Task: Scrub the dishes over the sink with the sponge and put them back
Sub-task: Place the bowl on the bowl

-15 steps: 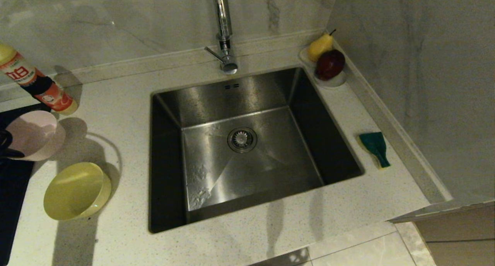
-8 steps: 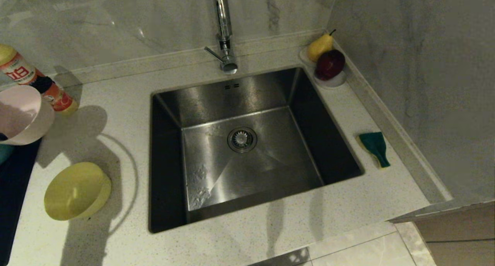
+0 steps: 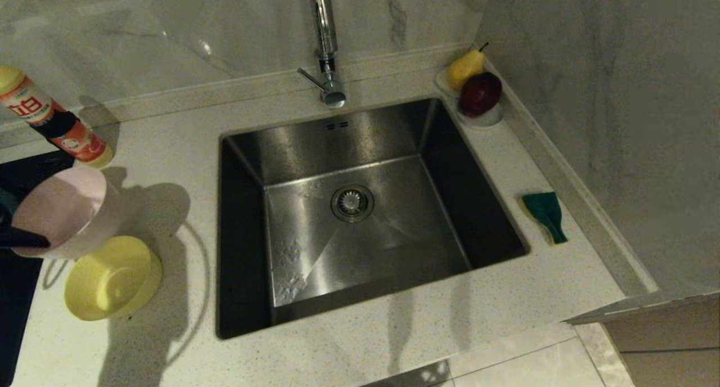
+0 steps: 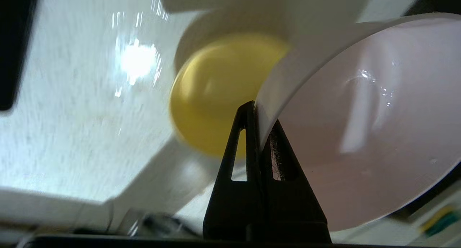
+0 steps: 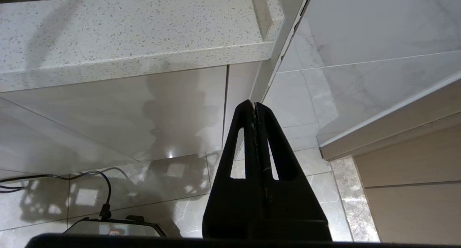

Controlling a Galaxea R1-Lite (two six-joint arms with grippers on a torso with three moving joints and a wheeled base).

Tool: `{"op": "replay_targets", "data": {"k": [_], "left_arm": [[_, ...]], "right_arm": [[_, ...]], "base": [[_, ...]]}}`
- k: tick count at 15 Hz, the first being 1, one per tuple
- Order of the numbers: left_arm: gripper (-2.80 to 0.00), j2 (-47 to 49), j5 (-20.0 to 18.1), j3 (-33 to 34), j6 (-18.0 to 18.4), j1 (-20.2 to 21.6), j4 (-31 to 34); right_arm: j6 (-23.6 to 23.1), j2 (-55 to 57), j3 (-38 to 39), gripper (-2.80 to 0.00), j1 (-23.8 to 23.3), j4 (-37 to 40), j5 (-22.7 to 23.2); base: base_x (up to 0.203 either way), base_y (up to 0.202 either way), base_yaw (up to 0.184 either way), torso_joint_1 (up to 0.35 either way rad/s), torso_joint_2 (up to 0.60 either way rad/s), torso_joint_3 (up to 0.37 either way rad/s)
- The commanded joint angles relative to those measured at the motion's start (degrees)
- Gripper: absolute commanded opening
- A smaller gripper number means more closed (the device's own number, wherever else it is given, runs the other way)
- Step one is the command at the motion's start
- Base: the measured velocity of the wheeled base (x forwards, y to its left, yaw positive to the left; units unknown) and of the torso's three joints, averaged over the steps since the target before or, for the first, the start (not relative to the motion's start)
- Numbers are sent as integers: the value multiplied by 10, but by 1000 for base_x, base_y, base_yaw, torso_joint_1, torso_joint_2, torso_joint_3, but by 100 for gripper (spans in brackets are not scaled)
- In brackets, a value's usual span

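Observation:
My left gripper point(image 3: 34, 242) point(image 4: 257, 111) sits at the far left and is shut on the rim of the pale pink bowl point(image 3: 62, 210) point(image 4: 360, 132). That bowl hangs tilted on its side above the counter, overlapping the far edge of the yellow bowl point(image 3: 109, 277) point(image 4: 216, 93), which rests on the counter left of the sink point(image 3: 349, 139). The sponge point(image 3: 544, 215) lies green face up on the counter right of the sink. My right gripper point(image 5: 254, 104) is parked below the counter edge, shut and holding nothing.
A chrome tap point(image 3: 326, 44) stands behind the sink. A detergent bottle point(image 3: 50, 120) stands at the back left. A white dish with a pear and a dark red fruit point(image 3: 478, 89) sits in the back right corner. A black mat point(image 3: 17, 297) covers the left edge.
The pink bowl in my left gripper first rose toward the back left, then swung down and right. It is now tipped further onto its side, over the yellow bowl's edge.

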Motion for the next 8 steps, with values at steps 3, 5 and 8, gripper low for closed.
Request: {"op": "replay_targets", "data": {"k": [3,5,8], "left_arm": [[-280,7,5,76,7,-10,-41],[-280,14,5,95,8,-11,-51],[-280,17,8,114,11,-12,-65]], "right_arm": [[0,1,0,-280,0,0,0],[0,1,0,-280,-1,0,0],[0,1,0,-280,0,0,0]], "base": [[0,0,0,0,0,0],[0,0,0,0,0,0],[0,0,0,0,0,0]]}}
